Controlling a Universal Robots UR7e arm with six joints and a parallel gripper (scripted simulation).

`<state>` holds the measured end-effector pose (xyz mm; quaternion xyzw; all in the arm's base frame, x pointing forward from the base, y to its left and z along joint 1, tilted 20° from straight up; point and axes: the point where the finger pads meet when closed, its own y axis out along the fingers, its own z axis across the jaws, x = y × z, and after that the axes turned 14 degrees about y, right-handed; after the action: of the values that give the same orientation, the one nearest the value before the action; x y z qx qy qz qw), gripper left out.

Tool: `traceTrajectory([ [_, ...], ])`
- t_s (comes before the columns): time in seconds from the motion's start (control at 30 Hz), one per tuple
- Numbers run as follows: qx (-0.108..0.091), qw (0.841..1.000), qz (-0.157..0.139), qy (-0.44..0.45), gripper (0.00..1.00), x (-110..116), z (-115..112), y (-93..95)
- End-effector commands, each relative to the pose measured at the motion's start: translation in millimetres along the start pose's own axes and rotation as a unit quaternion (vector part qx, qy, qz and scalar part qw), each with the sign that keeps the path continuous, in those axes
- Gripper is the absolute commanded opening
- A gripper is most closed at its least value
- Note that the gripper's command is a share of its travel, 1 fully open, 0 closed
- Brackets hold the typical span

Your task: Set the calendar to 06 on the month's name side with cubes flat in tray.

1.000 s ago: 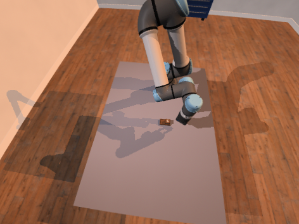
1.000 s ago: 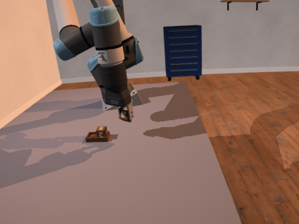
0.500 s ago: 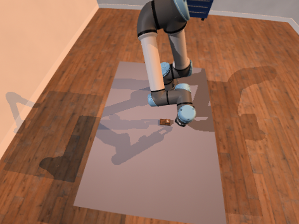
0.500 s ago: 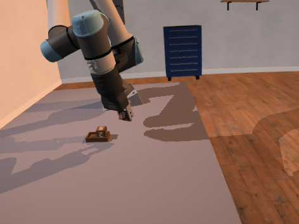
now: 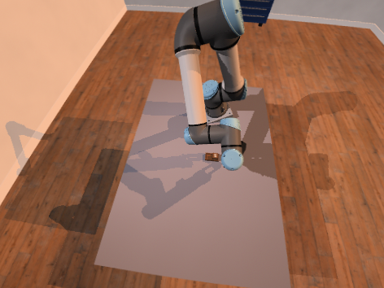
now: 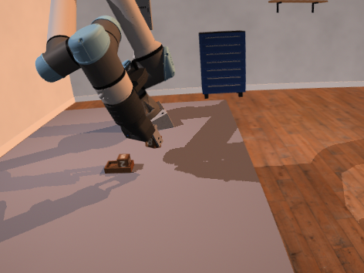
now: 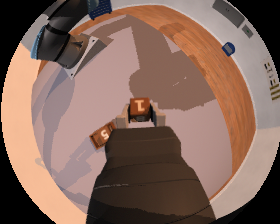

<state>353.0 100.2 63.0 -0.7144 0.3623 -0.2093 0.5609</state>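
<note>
A small brown wooden tray (image 6: 119,167) lies flat on the grey mat, and one brown cube (image 6: 124,160) with a pale digit stands in its right half. The tray also shows in the top view (image 5: 211,156) and in the wrist view (image 7: 101,136). My gripper (image 6: 153,141) is tilted and hangs above the mat, to the right of the tray and a little behind it. It is shut on the second brown cube (image 7: 139,107), which shows a pale digit on its top face. The digits are too small to read surely. In the top view the arm's wrist hides the gripper.
The arm's base plate (image 6: 163,120) is on the mat behind the gripper. A blue cabinet (image 6: 222,63) stands at the back wall, with a shelf (image 6: 298,2) high on that wall. A peach wall runs along the left.
</note>
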Motion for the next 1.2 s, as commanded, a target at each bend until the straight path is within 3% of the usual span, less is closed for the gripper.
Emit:
traceTrajectory([
  [0.0,-0.007,0.999,0.035,0.001,0.6,0.9,0.3,-1.4],
  [0.4,-0.015,0.998,0.065,0.0,0.6,1.5,0.4,-0.9],
  [0.63,-0.035,0.989,0.145,0.0,0.6,3.2,0.8,-0.5],
  [0.73,-0.039,0.986,0.165,0.001,0.6,3.8,1.0,-1.0],
  [1.17,-0.039,0.985,0.169,0.001,0.6,3.9,1.0,-1.1],
])
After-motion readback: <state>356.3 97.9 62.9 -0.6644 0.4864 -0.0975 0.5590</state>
